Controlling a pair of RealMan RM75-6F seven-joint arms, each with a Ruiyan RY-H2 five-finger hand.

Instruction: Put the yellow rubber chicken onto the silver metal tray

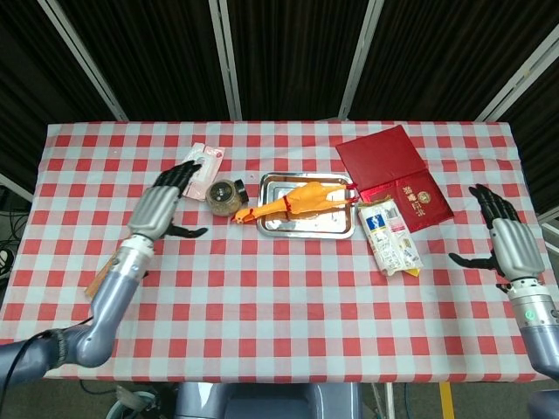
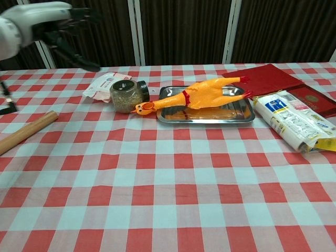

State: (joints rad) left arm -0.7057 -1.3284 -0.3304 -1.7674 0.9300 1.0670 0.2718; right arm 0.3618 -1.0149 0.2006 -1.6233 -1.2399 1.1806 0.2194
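The yellow rubber chicken lies lengthwise on the silver metal tray, its head and beak poking over the tray's left rim toward the jar. My left hand hovers well to the left of the tray, open with fingers spread and nothing in it. Far right, near the table edge, my right hand is open and empty; the chest view does not show it.
A glass jar lies just left of the tray. A white packet sits behind it, a wooden stick at far left. Red booklets and a noodle pack lie to the right.
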